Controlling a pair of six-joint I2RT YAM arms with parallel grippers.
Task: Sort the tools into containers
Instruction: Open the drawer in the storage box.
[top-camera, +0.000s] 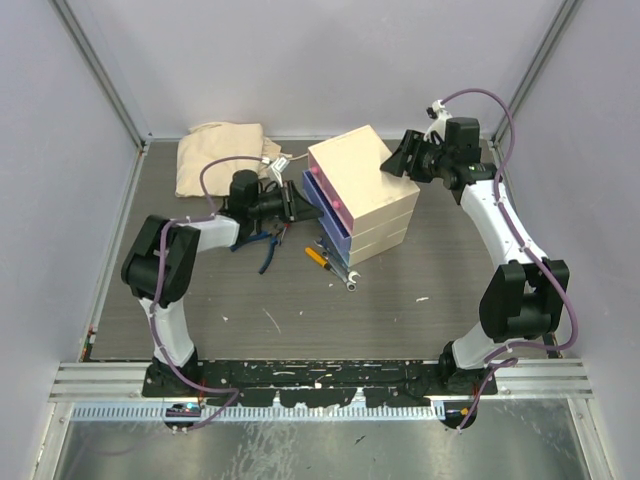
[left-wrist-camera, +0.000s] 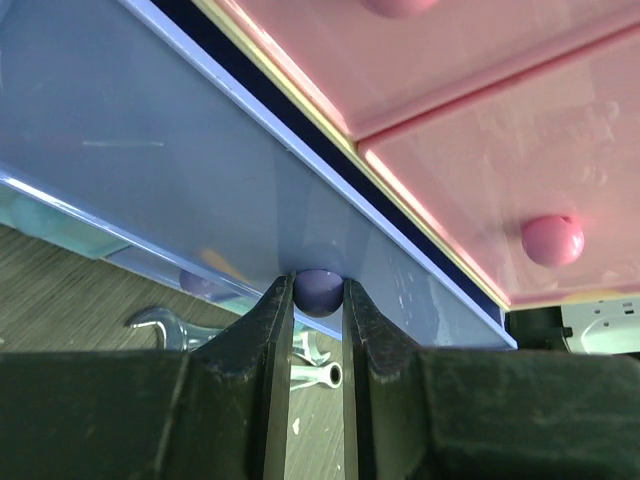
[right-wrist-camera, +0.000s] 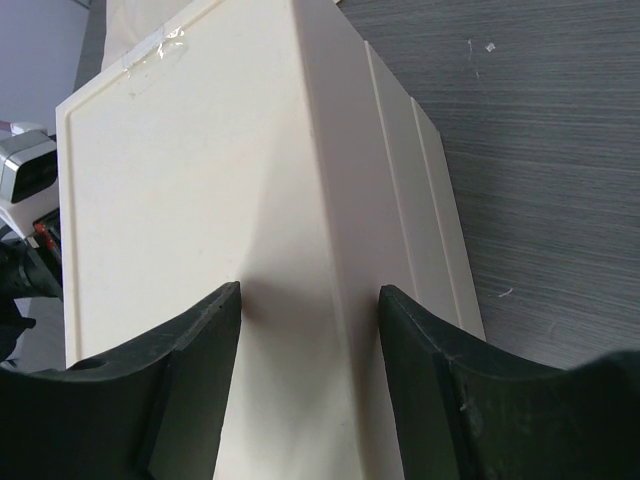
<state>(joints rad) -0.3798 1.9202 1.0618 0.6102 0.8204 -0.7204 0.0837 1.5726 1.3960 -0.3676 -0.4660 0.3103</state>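
Two-handed: pinched the blue knob (left-wrist-camera: 319, 289) with the left gripper (left-wrist-camera: 318, 303), held the fingers (right-wrist-camera: 190, 380) of the right gripper (right-wrist-camera: 310, 300) spread over the box (right-wrist-camera: 200, 180).

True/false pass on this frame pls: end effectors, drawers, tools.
1. The left end effector is closed on the knob of the blue drawer. True.
2. The right end effector holds a spanner. False: its jaws stand open at an edge of the chest, with no tool between them.
3. The pliers lie on the table. True.
4. The screwdriver sits in a pink drawer. False: it lies on the table beside the chest.
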